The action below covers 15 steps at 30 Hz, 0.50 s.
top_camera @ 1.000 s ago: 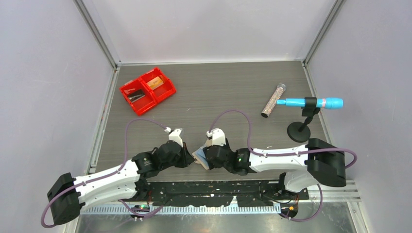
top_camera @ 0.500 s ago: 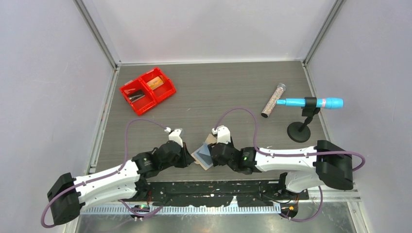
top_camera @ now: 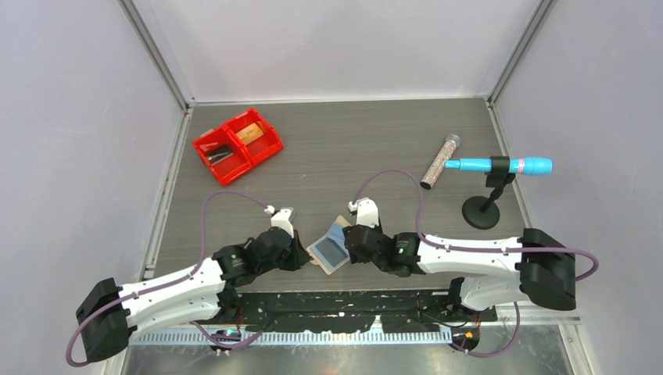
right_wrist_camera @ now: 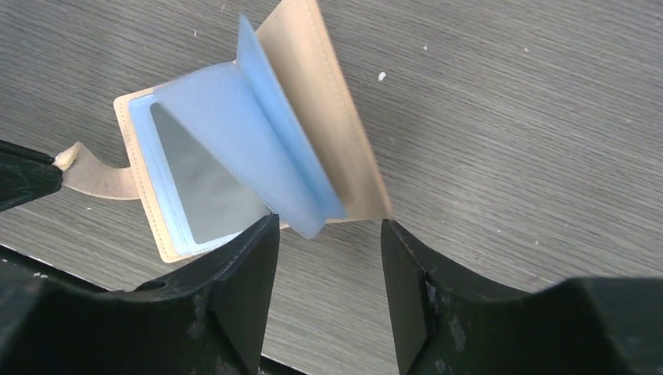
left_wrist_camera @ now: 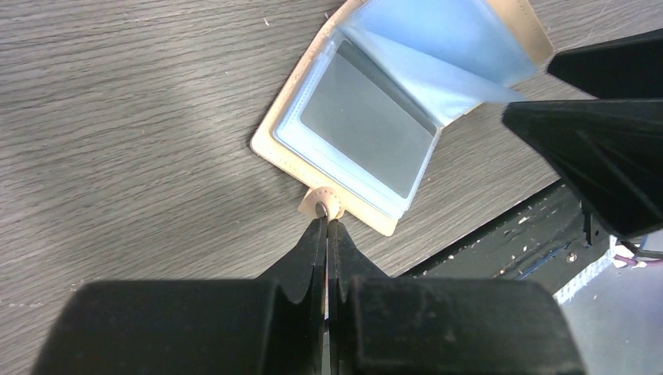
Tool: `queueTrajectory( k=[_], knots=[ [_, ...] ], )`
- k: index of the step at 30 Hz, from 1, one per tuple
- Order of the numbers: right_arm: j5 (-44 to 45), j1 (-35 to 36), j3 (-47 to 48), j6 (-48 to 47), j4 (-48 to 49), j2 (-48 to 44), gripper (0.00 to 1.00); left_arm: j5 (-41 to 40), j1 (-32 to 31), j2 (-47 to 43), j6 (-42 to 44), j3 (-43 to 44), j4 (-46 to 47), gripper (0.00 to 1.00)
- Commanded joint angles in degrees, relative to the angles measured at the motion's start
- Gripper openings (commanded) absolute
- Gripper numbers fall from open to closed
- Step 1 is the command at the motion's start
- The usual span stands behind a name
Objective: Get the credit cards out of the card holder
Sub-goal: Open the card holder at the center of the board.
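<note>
The tan card holder [top_camera: 328, 251] lies spread open on the table near its front edge, between my two grippers. A dark grey credit card [left_wrist_camera: 367, 129] sits in its clear blue-grey sleeve; the card also shows in the right wrist view [right_wrist_camera: 205, 187]. My left gripper [left_wrist_camera: 327, 223] is shut on the holder's snap tab [left_wrist_camera: 320, 205], at the holder's left side [top_camera: 303, 258]. My right gripper [right_wrist_camera: 328, 226] is open at the holder's right side [top_camera: 349, 242]. A raised blue-grey leaf [right_wrist_camera: 266, 148] and the tan cover [right_wrist_camera: 328, 133] stand just in front of its jaws, not gripped.
A red two-compartment bin [top_camera: 237, 145] stands at the back left. A glitter tube [top_camera: 440, 162] and a blue tool [top_camera: 500, 166] on a black stand [top_camera: 481, 212] are at the right. The black rail [top_camera: 344, 301] runs along the table's front edge.
My right gripper has drawn back to the right off the holder, and the holder has spread open so its blue-grey panels show. My left gripper has kept hold of the tab.
</note>
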Motion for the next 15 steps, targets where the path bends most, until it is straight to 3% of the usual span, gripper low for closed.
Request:
queueTrajectory(
  k=[1,8,15],
  knots=[
    [0.86,-0.22,5.67,2.52,-7.10,-3.24,0.60,-1.84,0.26,-0.91,1.45,1.06,-0.65,0.00],
    [-3.38,1.26,8.47,-0.42,-6.12,-7.97,0.63,-0.98,0.26,-0.60,1.54,1.36,0.53,0.00],
    [-14.82,3.42,5.41,-2.02,9.30,-8.50,0.52,-0.83,0.26,-0.62,1.54,1.50,0.73,0.00]
  ],
)
